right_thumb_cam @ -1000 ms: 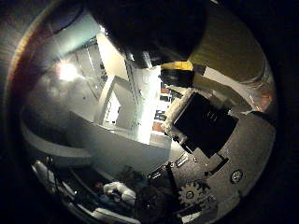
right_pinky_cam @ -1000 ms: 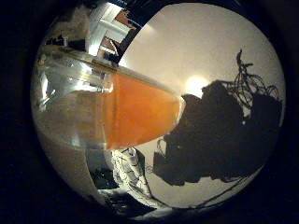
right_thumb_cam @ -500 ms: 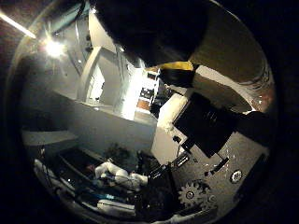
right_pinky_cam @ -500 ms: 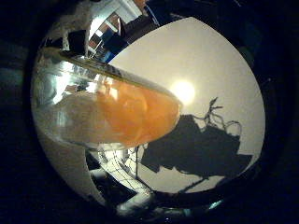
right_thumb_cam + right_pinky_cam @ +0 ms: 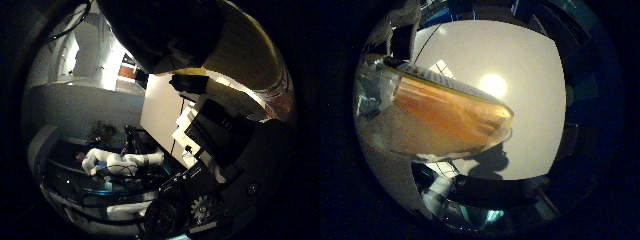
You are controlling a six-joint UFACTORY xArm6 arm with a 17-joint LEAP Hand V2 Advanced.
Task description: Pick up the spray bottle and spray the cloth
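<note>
- Your white and black right hand (image 5: 235,170) shows only as dark body parts and a small gear at the rim of the thumb-side view.
- You cannot tell from either palm view how it is posed.

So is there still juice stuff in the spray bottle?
Yes. The spray bottle is clear, and orange liquid fills much of it. It sits close against the palm.

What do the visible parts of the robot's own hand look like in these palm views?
In the thumb-side view the hand shows as black blocky housings with white panels, small screws and a toothed gear near its base. A broad dark rounded part fills the edge above.
</note>
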